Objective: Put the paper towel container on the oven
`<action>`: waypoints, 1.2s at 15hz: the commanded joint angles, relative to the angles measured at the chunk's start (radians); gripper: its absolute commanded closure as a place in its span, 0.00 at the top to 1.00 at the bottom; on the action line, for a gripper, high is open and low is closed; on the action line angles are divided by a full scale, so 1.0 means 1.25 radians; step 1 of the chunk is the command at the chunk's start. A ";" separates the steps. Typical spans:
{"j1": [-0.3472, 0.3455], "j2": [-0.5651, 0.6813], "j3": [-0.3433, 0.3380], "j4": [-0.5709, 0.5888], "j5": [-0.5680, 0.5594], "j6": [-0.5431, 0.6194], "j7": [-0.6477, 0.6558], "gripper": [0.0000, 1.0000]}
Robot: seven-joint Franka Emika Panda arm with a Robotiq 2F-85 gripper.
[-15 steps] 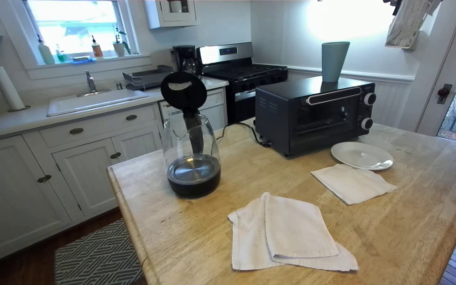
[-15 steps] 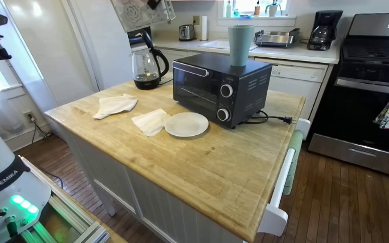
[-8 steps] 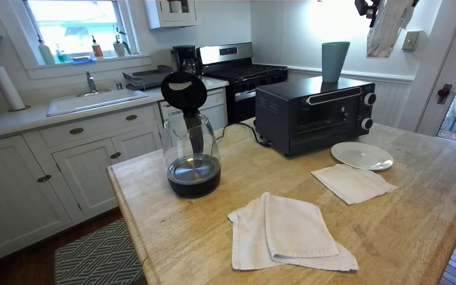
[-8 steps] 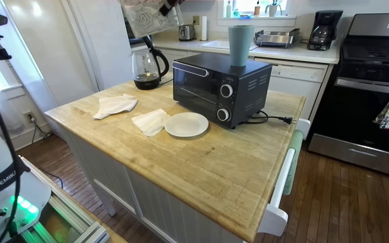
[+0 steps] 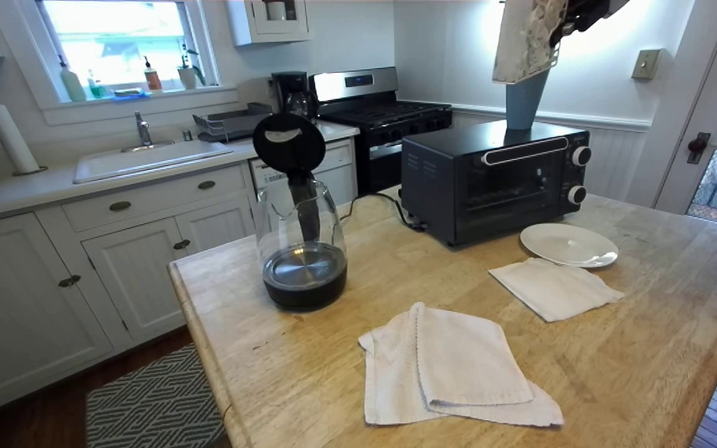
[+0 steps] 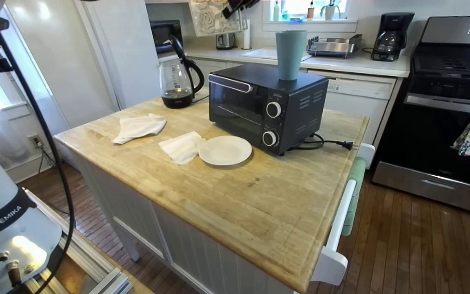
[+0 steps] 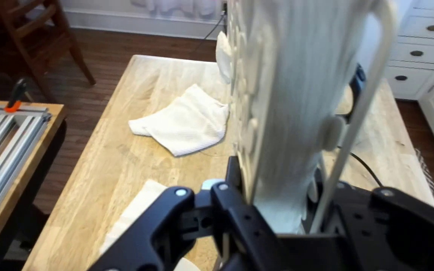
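Paper towel container: off-white, patterned face; held in the air, tilted. In an exterior view the container shows apart from the oven and the cup.
Gripper: clamped about the container, black fingers on either side of it in the wrist view; partly out of frame at the top of both exterior views.
Oven: black, on the wooden table; glass door closed, two knobs beside it.
Cup: grey-green, upright on the oven top; rim hidden behind the container in an exterior view.
Kettle: clear glass, black base, lid raised; on the table, apart from the oven.
Plate: white, on the table just in front of the oven.
Flat cloth: white, meets the plate's edge.
Folded cloth: white, doubled over, apart from the flat one.
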 commanded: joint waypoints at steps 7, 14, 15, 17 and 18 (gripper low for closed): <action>-0.005 0.047 0.058 0.031 0.073 0.235 0.178 0.16; 0.007 -0.043 0.026 -0.088 0.075 0.235 0.136 0.16; 0.007 -0.061 0.019 -0.116 0.073 0.240 0.132 0.16; 0.010 -0.102 0.002 -0.191 0.071 0.254 0.116 0.16; 0.015 -0.122 -0.007 -0.232 0.070 0.264 0.109 0.16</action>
